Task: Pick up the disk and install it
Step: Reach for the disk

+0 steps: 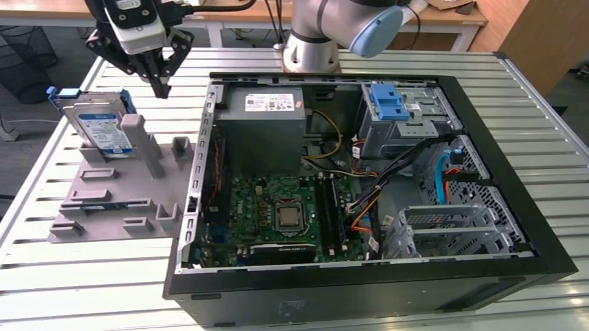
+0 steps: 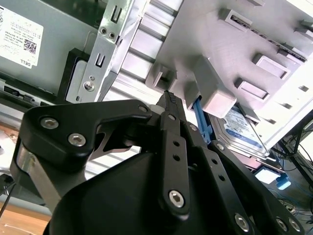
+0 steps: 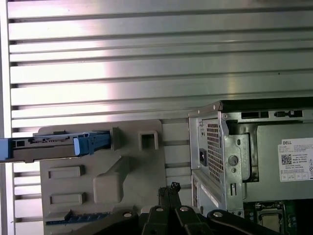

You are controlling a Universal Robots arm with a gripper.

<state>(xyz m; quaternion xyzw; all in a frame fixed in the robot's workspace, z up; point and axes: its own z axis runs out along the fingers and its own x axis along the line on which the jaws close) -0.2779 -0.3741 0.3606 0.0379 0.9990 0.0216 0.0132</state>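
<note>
The disk (image 1: 99, 125) is a silver drive with a white-and-blue label in a blue carrier. It stands on edge, leaning in a slot at the back of the grey holder (image 1: 120, 200). My gripper (image 1: 162, 88) hangs in the air just to the exterior view's right of the disk, between it and the computer case, with its black fingers shut together on nothing. The first wrist view has the disk (image 3: 49, 145) edge-on and my gripper (image 3: 169, 188) over the holder (image 3: 137, 171). In the second wrist view the disk (image 2: 244, 133) lies beyond the gripper (image 2: 169, 96).
The open computer case (image 1: 515, 138) lies on the slatted metal table (image 1: 83, 289), to the exterior view's right of the holder. Inside are the grey power-supply box (image 1: 267, 127), the motherboard (image 1: 285, 214) and a metal bay with a blue latch piece (image 1: 390, 103). The arm's base (image 1: 318, 41) stands behind the case.
</note>
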